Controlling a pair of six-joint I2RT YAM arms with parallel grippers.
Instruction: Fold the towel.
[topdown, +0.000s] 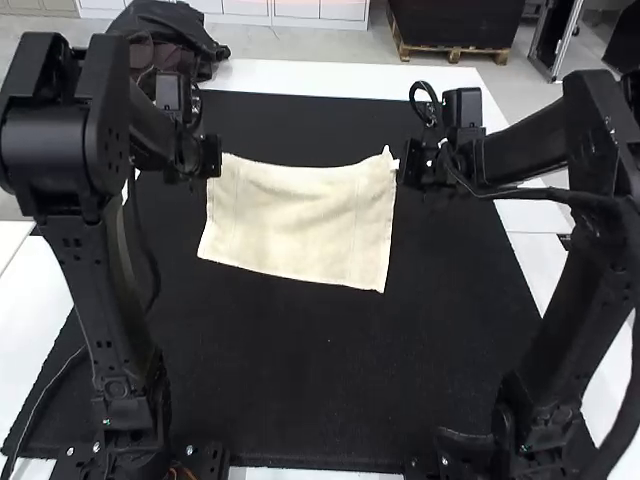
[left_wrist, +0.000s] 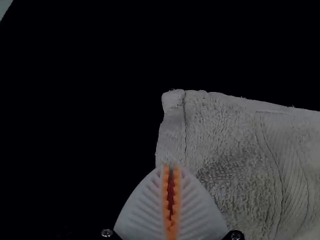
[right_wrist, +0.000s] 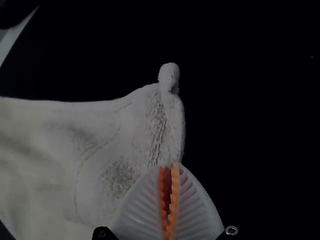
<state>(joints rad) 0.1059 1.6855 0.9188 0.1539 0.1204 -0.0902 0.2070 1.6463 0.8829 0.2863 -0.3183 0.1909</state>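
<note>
From my seat, the cream towel (topdown: 295, 222) lies spread between my hands, its far edge sagging and the rest fanning back towards me over a black mat (topdown: 300, 400). It's fuzzy terry with stitched seams, curled at the corner just beyond each hand. My left hand (topdown: 217, 160) is clamped on one side edge, my right hand (topdown: 400, 165) on the other, both roughly level.

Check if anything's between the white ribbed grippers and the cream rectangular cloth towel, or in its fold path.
Nothing visible. Left gripper and right gripper pinch the towel near its far corners; toward its near edge there's just towel, then black mat.
</note>
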